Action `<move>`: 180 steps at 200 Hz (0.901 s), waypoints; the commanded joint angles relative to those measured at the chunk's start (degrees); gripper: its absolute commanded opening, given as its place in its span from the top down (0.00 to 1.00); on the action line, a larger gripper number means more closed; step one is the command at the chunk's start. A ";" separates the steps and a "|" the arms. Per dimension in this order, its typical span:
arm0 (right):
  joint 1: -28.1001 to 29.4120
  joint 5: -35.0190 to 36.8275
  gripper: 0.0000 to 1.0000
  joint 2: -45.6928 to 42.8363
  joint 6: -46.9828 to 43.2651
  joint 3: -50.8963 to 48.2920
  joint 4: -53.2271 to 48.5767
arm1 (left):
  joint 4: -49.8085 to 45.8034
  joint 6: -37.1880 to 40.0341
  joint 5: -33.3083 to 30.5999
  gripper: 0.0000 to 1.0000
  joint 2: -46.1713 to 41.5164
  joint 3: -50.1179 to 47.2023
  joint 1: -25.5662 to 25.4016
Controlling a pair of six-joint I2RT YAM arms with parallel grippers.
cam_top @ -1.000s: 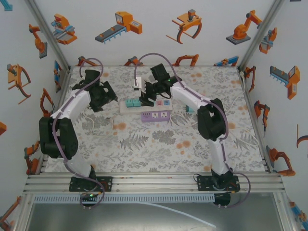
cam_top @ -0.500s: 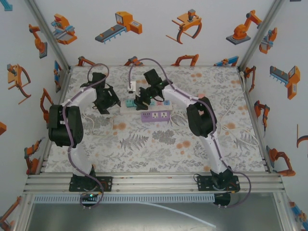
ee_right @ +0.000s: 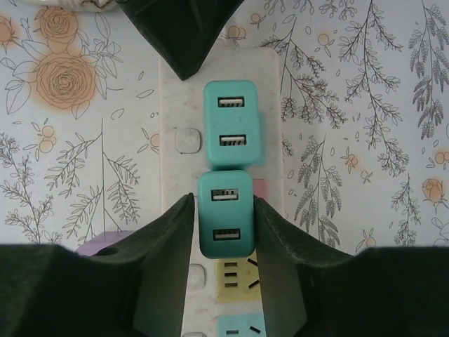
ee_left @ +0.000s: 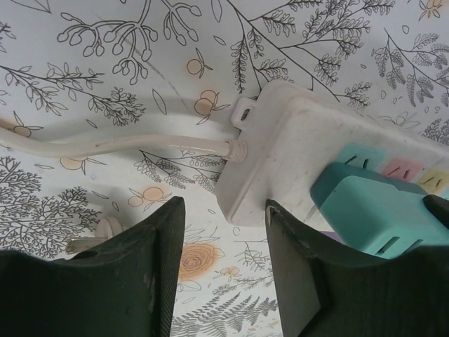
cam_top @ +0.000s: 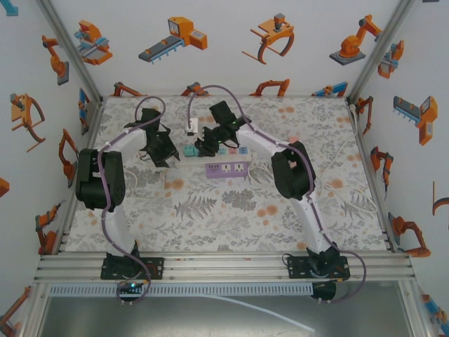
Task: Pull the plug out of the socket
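Evidently set up to brace and pull. Gripping the teal plug (ee_right: 224, 214) with the right gripper (ee_right: 223, 199), shut snugly with a finger against each side, likely so as to draw it straight up out of the white power strip (ee_right: 179, 105). Not yet out: seated second from the strip's left, cord end, just beside a twin teal plug (ee_right: 231, 123), midway across the far half of the table (cam_top: 231, 210).

Straddling the strip's left end corner with the left gripper (ee_left: 223, 203), beside the cord (ee_left: 140, 144), probably to pin the strip down against the pull. Narrowly parted there; cannot tell whether pressing on the strip or merely around it.

Hard to make out the held plug from above, under the right gripper. Cut off at the right wrist view's lower edge: the rest of the strip, plus a purple strip (cam_top: 228, 168) lying just nearer. Unclear, too, what to make of the small pale object (ee_left: 98, 235) by the left finger.
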 commanded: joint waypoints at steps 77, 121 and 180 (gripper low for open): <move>0.33 -3.78 0.84 -2.10 3.82 -1.43 5.89 | -1.43 -1.05 -1.97 0.55 1.91 -2.56 -0.43; -0.40 -6.22 0.87 -4.60 9.21 -4.13 14.46 | -1.62 -1.22 -2.55 0.55 1.87 -3.10 -0.43; -1.51 -7.33 0.91 -7.39 11.27 -9.81 22.99 | -1.96 -1.34 -3.00 0.55 1.82 -3.27 -0.43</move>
